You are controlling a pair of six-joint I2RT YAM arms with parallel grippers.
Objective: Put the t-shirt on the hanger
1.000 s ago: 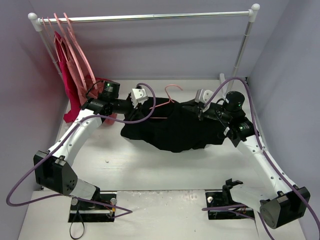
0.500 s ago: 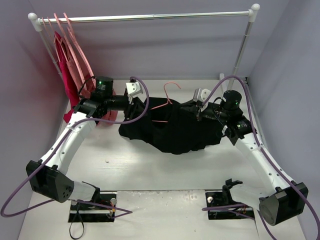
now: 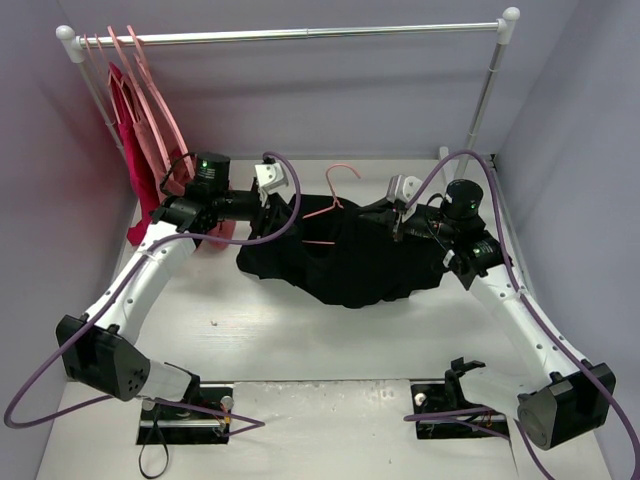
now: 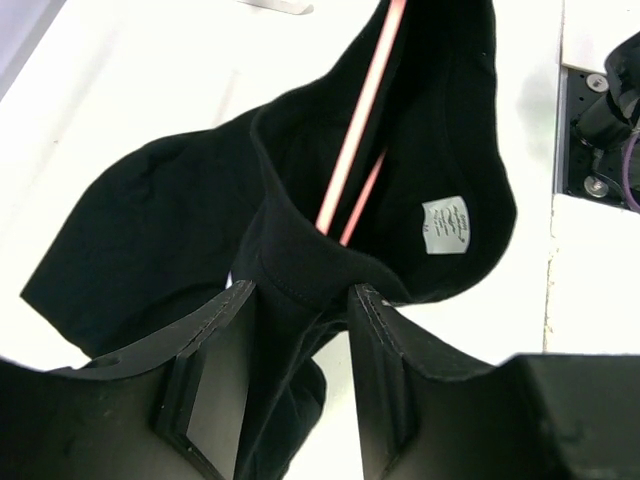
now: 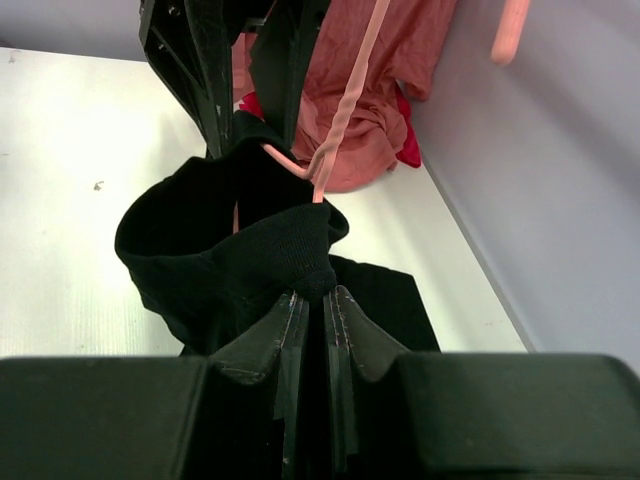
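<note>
1. Between the fingers of the left gripper (image 4: 302, 292) runs a folded edge of the black t-shirt (image 4: 150, 240). The jaws stand apart. Low on one side, a strip of pale table (image 4: 130, 90) shows between the cloth and the finger, so the cloth lies loose there rather than pinched.
2. Just beyond those fingertips the shirt's opening gapes. Two thin bars of the pale-pink hanger (image 4: 358, 115) run away from the gripper inside it. A small white label (image 4: 446, 224) sits on the inner cloth, to the right of the bars.
3. At the right gripper (image 5: 315, 292) the jaws are pressed nearly together on a bunched, ribbed edge of the t-shirt. The cloth rises in a hump directly ahead of the fingertips.
4. Ahead of the right gripper, the hanger's wire climbs out of that hump, up and away. The left gripper's dark fingers face it from the far side of the cloth.
5. From above, the t-shirt is slung between the two grippers and sags below them toward the arm bases. The hanger's hook stands up between them, on their far side.
6. Behind the left gripper, a rose-pink garment (image 5: 370, 80) and a red garment (image 3: 130, 160) hang at the end of the rail (image 3: 310, 33).
</note>
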